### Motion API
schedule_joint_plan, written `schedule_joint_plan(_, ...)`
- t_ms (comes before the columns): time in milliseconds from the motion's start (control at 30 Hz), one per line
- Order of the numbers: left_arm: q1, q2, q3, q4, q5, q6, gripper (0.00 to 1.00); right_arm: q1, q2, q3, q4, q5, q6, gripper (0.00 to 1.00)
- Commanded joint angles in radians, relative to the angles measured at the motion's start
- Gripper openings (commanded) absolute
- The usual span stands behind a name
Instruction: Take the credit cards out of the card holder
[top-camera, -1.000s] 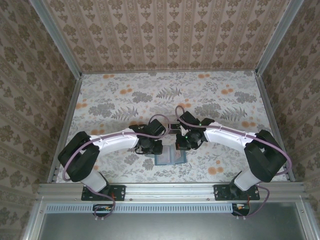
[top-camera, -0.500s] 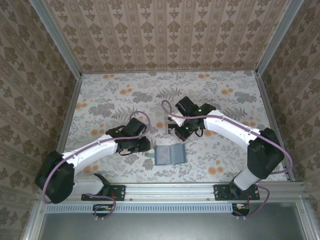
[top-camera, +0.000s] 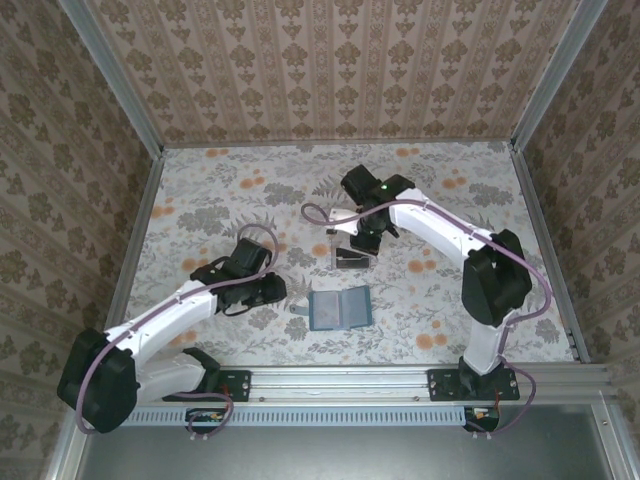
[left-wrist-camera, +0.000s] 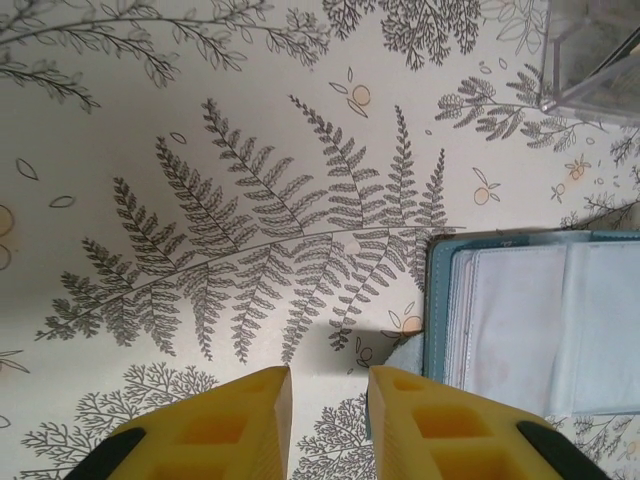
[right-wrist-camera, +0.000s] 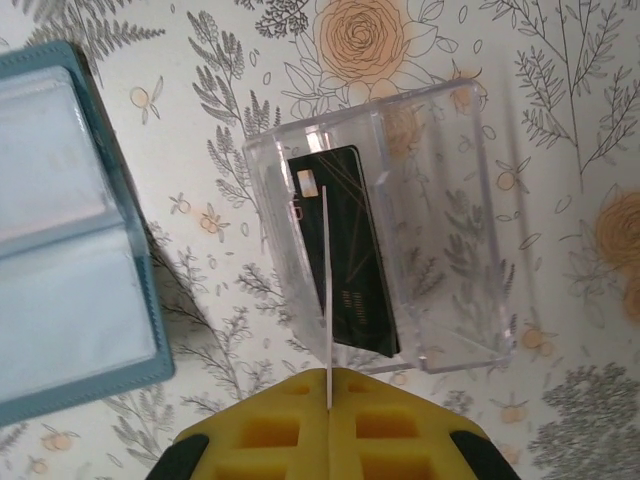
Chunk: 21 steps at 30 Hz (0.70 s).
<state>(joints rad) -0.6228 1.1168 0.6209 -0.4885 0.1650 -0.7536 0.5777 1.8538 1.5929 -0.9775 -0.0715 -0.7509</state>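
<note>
The bench (top-camera: 450, 190) lies bare along its far side and at both ends. At centre, the clear box (top-camera: 352, 257) stands just beyond the open card holder (top-camera: 338, 309), with a narrow strip between them. The right pincer (top-camera: 365, 238) hangs over the box, and the left pincer (top-camera: 272, 291) sits near the holder's left edge.

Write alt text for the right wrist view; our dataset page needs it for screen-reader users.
Right gripper pinching a thin pale card, seen edge-on, at a clear plastic box that holds a dark card. The open teal card holder lies to the left on the floral tabletop.
</note>
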Motion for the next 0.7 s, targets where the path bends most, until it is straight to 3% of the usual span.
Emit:
schedule_joint_plan(0,0.025,-0.011,0.004,-0.024,0.023,0.036,0.27,-0.011,0.069,0.091,-0.102,0.031,-0.133,0.0)
schedule_joint_plan(233,0.067,-0.012,0.023,-0.049,0.031,0.058,0.27,-0.032,0.194,0.273,-0.179,0.051,-0.191,0.0)
schedule_joint_plan(667,0.092,-0.058,-0.002,-0.065,0.03,0.047,0.26,-0.035,0.366,0.454,-0.323,-0.027,-0.238,0.0)
